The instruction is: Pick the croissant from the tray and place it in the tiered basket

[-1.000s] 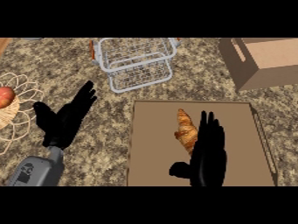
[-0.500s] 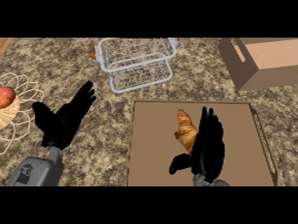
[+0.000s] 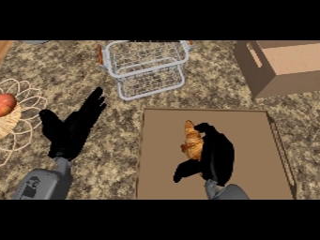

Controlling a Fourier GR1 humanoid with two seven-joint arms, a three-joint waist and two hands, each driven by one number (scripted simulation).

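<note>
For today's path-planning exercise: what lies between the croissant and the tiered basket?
Head view: only bare tray, its rim, then speckled counter; no object between croissant and tiered basket.

You see the right hand [image 3: 216, 154] over the tray [image 3: 254, 140], its fingers curled around the right side of the croissant [image 3: 190, 138], which lies left of the tray's middle. The left hand [image 3: 69, 132] rests open near the tray's left edge. The tiered basket [image 3: 148, 65] stands at the counter's [image 3: 121, 117] far edge.
</note>
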